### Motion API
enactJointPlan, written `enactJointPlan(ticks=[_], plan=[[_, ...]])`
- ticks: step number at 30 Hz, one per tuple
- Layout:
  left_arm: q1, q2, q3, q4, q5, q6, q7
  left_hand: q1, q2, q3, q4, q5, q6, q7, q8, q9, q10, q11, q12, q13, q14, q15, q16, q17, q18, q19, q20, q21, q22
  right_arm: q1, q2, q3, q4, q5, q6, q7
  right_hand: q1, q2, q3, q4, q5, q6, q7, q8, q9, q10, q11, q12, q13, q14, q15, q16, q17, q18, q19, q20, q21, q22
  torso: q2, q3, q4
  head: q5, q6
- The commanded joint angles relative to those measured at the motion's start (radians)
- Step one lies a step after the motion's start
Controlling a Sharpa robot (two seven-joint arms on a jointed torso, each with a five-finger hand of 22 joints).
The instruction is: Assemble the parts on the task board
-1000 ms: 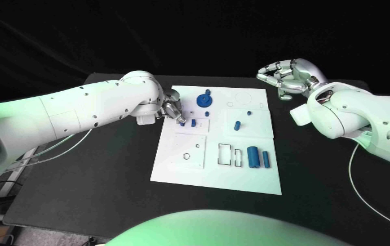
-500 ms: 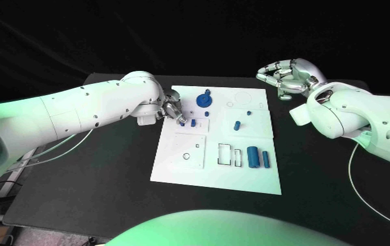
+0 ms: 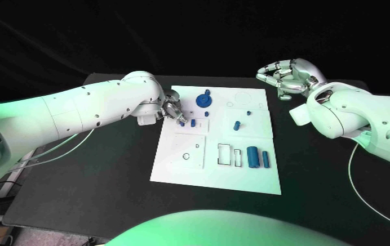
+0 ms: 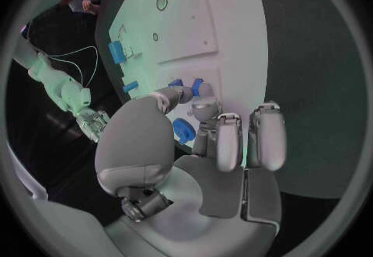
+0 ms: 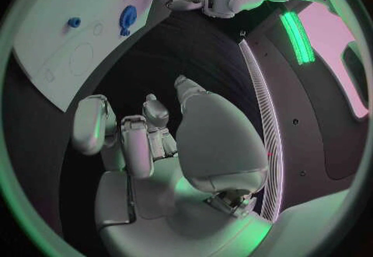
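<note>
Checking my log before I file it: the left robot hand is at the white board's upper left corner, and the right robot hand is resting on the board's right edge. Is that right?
Not quite. The left robot hand is at the white board's upper left, but the head view shows the right robot hand off the board, raised beyond its far right corner.

Two glossy white arms (image 3: pixel 89 108) with small dark screws end in silver robot hands (image 3: pixel 286 77); thin pale cables (image 3: pixel 57 147) trail below.
</note>
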Motion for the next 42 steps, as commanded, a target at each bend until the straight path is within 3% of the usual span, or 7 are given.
enactJointPlan(ticks=[1,11,13,16,19,31,42], plan=[[-0.005,0.004,-0.004,-0.005,0.008,0.031,-0.015,-0.010,-0.001,0.008,-0.017,-0.004,0.006,-0.003,-0.007,-0.004,0.002,-0.004,-0.003,0.003,0.085,-0.008,0.006,0.179,-0.015,0.001,-0.005,-0.001,0.033,-0.001,-0.001,0.000,0.001,-0.001,0.005,0.011,-0.011,0.003,-0.007,0.001,0.003,-0.007,-0.001,0.007,-0.001,-0.007,-0.001,-0.002,-0.001,0.044,-0.004,-0.004,0.063,0.020,-0.007,-0.002,-0.004,0.023,0.000,-0.0001,-0.0003,0.000,0.000],[-0.005,0.004,-0.004,-0.010,0.006,0.026,-0.018,-0.030,-0.008,-0.085,0.048,-0.027,0.019,-0.004,-0.018,-0.015,-0.001,-0.005,-0.004,0.008,0.086,-0.009,0.007,0.180,-0.016,0.002,-0.006,-0.003,0.034,-0.001,-0.003,0.000,0.002,-0.001,0.002,0.015,-0.012,0.004,-0.008,0.001,0.003,-0.007,-0.001,0.007,-0.002,-0.007,-0.001,-0.003,-0.002,0.043,-0.004,-0.006,0.060,0.021,-0.009,-0.002,-0.007,0.020,0.000,0.0002,0.0002,-0.001,0.001],[-0.005,0.003,-0.004,-0.011,0.006,0.023,-0.018,-0.032,-0.013,-0.122,0.082,-0.103,0.023,-0.004,-0.024,-0.021,-0.004,-0.004,-0.009,0.003,0.086,-0.008,0.007,0.180,-0.016,0.002,-0.006,-0.004,0.034,-0.001,-0.003,0.000,0.003,-0.001,0.001,0.016,-0.012,0.004,-0.008,0.001,0.004,-0.007,-0.001,0.007,-0.002,-0.007,-0.001,-0.003,-0.002,0.043,-0.004,-0.006,0.060,0.021,-0.010,-0.002,-0.008,0.020,0.000,0.0003,0.0000,-0.001,0.001],[-0.005,0.003,-0.003,-0.011,0.006,0.019,-0.019,-0.037,-0.013,-0.153,0.127,-0.159,0.027,-0.002,-0.029,-0.026,-0.003,-0.002,-0.009,0.006,0.086,-0.006,0.008,0.184,-0.016,0.003,-0.005,-0.005,0.035,-0.001,-0.003,0.000,0.002,-0.001,-0.001,0.018,-0.012,0.005,-0.008,0.001,0.004,-0.008,-0.001,0.008,-0.002,-0.007,-0.001,-0.003,-0.002,0.043,-0.004,-0.006,0.059,0.021,-0.011,-0.002,-0.009,0.019,0.000,0.0001,-0.0001,-0.001,0.001],[-0.005,0.002,-0.003,-0.011,0.006,0.016,-0.019,-0.043,-0.011,-0.177,0.145,-0.204,0.031,-0.001,-0.032,-0.028,-0.002,-0.001,-0.007,0.008,0.087,-0.005,0.009,0.185,-0.016,0.004,-0.004,-0.005,0.035,-0.001,-0.003,0.000,0.002,-0.002,-0.002,0.019,-0.015,0.005,-0.009,0.002,0.004,-0.008,-0.001,0.008,-0.002,-0.009,-0.001,-0.004,-0.004,0.043,-0.004,-0.007,0.058,0.022,-0.012,-0.002,-0.011,0.018,-0.001,0.0002,-0.0002,-0.002,0.002],[-0.004,-0.018,0.004,0.007,0.008,-0.043,-0.004,-0.063,0.007,-0.200,0.146,-0.231,0.033,0.000,-0.036,-0.033,-0.005,0.000,-0.014,0.002,0.086,-0.004,0.008,0.183,-0.015,0.002,-0.003,-0.007,0.033,-0.001,-0.005,0.000,0.002,-0.003,-0.002,0.018,-0.020,0.005,-0.012,0.004,0.004,-0.009,-0.001,0.009,-0.003,-0.008,-0.001,-0.003,-0.003,0.043,-0.004,-0.007,0.058,0.021,-0.011,-0.002,-0.011,0.018,0.000,0.0003,-0.0008,-0.005,0.008],[-0.002,-0.041,0.029,0.046,0.038,-0.191,0.070,-0.063,0.012,-0.210,0.146,-0.227,0.014,0.008,-0.048,-0.037,-0.031,0.006,-0.056,-0.050,0.079,-0.001,-0.003,0.156,-0.009,-0.018,0.000,-0.023,0.003,-0.001,-0.006,0.000,0.001,0.001,-0.001,0.018,-0.022,0.005,-0.014,0.004,0.005,-0.010,-0.001,0.009,-0.004,-0.008,-0.001,-0.003,-0.004,0.043,-0.004,-0.007,0.058,0.022,-0.012,-0.002,-0.013,0.017,0.000,-0.0001,-0.0004,-0.012,0.012]])
